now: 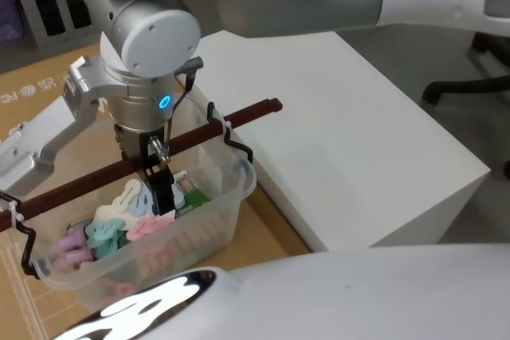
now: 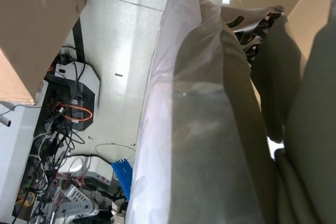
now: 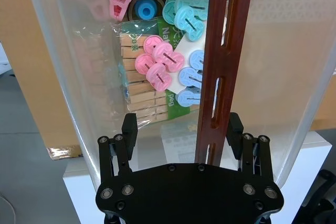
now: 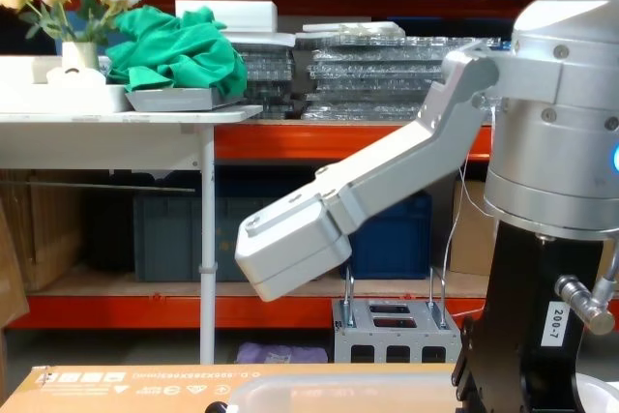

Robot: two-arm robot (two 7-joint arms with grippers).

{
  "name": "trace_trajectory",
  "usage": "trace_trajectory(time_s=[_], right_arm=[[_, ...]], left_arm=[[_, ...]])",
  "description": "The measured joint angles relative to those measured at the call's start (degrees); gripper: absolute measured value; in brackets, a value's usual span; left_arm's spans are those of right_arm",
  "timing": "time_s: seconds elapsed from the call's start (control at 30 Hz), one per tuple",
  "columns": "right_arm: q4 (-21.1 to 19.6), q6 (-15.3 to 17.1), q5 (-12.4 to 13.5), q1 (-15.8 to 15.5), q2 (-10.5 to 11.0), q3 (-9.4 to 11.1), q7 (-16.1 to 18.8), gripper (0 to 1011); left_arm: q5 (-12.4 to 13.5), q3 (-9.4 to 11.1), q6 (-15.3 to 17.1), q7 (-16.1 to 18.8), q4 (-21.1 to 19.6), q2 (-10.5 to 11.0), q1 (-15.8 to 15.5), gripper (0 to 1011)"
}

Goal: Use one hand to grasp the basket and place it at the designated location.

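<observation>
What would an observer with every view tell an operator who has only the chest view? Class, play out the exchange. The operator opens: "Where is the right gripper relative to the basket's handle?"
Observer: The right gripper hangs over the basket, astride its wooden handle.
Operator: Is it shut on the handle?
Observer: No. The right wrist view shows the jaws open, with one of the fingers on each side of the bar.
Operator: What is inside?
Observer: Pastel pegs and a pack of wooden clothespins.
</observation>
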Motion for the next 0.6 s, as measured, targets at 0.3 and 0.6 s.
trace_trajectory(time_s=[0.3, 0.6], right_arm=[[0.1, 0.6, -0.5, -0.4, -0.2, 0.1, 0.1, 1001], [0.2, 0.9, -0.9, -0.7, -0.5, 0.0, 0.3, 1000]], left_arm=[[0.0, 0.0, 0.0, 0.0, 0.0, 0.0, 0.0, 0], [0.0, 0.0, 0.0, 0.0, 0.0, 0.0, 0.0, 0]])
